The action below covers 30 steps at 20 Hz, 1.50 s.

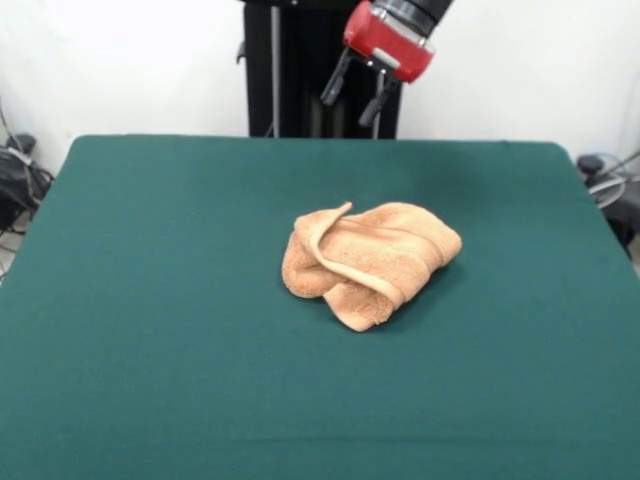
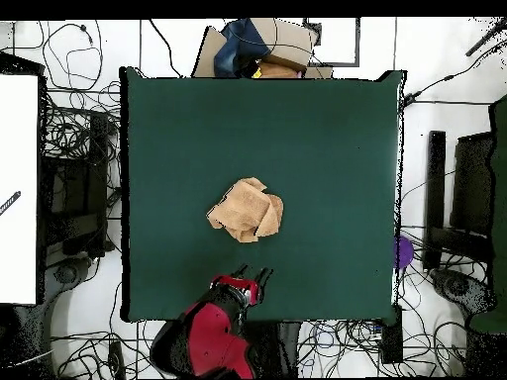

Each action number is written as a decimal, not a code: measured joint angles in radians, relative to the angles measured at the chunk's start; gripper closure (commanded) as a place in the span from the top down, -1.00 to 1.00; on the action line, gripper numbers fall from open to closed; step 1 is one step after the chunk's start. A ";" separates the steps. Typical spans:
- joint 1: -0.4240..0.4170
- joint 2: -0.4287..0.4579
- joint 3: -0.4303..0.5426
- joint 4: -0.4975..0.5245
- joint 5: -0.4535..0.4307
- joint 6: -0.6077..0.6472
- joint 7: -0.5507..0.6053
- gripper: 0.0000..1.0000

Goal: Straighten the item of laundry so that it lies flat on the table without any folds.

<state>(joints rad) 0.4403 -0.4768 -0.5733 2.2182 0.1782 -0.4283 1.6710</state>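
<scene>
Worktop [image 1: 150, 350]: dark green cloth surface, rectangular, filling most of the front view; white wall behind, cables and dark equipment at both side edges.

Towel [image 1: 368, 262]: peach-orange terry, lying a little right of the worktop's middle in the front view. Crumpled into a loose bundle with several folds over itself; a hemmed border band curls up and across the top of the bundle from upper left to lower right. One doubled corner sticks out toward the near edge. Nothing touches it. In the overhead view the towel [image 2: 246, 210] sits near the centre of the worktop [image 2: 327, 129], an irregular lump rather than a flat square.

Pincer [image 1: 355, 95]: red body with two dark fingers pointing down, spread apart and holding nothing. It hangs above the far edge of the worktop, in front of the black pedestal [image 1: 300, 70], well apart from the towel. In the overhead view the pincer [image 2: 251, 274] shows just below the towel, fingers parted.
</scene>
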 measured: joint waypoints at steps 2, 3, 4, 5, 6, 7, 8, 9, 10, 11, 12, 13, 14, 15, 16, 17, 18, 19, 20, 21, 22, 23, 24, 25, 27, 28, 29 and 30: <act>-0.001 0.011 0.003 0.000 -0.006 0.000 0.000 1.00; -0.001 0.022 0.006 0.000 -0.012 0.000 0.000 1.00; 0.000 0.024 0.007 0.000 -0.013 0.000 0.000 1.00; 0.000 0.027 0.007 0.000 -0.014 0.000 0.000 1.00; 0.000 0.031 0.008 0.000 -0.016 0.000 0.000 1.00; -0.001 0.037 0.008 0.000 -0.017 0.000 0.000 1.00; 0.000 0.045 0.009 0.000 -0.017 0.000 0.000 1.00; -0.001 0.051 0.009 0.000 -0.017 0.000 0.000 1.00; 0.000 0.055 0.009 0.000 -0.017 0.000 0.000 1.00; 0.000 0.059 0.009 0.000 -0.016 0.000 0.000 1.00; 0.000 0.063 0.009 0.000 -0.016 0.000 0.000 1.00; -0.001 0.074 0.009 0.000 -0.016 0.000 0.000 1.00; 0.000 0.080 0.009 0.000 -0.016 0.000 0.000 1.00; -0.001 0.083 0.009 0.000 -0.016 0.000 0.000 1.00; -0.001 0.089 0.009 -0.001 -0.016 0.000 0.000 1.00; -0.001 0.094 0.009 -0.001 -0.016 0.000 0.000 1.00; 0.000 0.099 0.009 -0.001 -0.016 -0.001 0.000 1.00; 0.000 0.104 0.009 -0.001 -0.016 -0.001 0.000 1.00; 0.000 0.109 0.009 -0.001 -0.016 -0.002 0.000 1.00; 0.000 0.111 0.009 -0.001 -0.016 -0.002 0.000 1.00; 0.000 0.118 0.010 -0.001 -0.016 -0.007 0.000 1.00; 0.000 0.120 0.010 -0.001 -0.017 -0.009 0.000 1.00; 0.000 0.122 0.010 -0.001 -0.017 -0.011 0.000 1.00; -0.001 0.126 0.010 -0.001 -0.020 -0.020 0.000 1.00; 0.000 0.127 0.012 -0.001 -0.023 -0.028 0.000 1.00; 0.000 0.126 0.014 -0.001 -0.030 -0.045 0.000 1.00; 0.000 0.125 0.015 -0.001 -0.033 -0.053 0.000 1.00; 0.000 0.125 0.015 -0.001 -0.036 -0.061 0.000 1.00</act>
<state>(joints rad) 0.4398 -0.3521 -0.5581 2.2175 0.1418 -0.4898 1.6710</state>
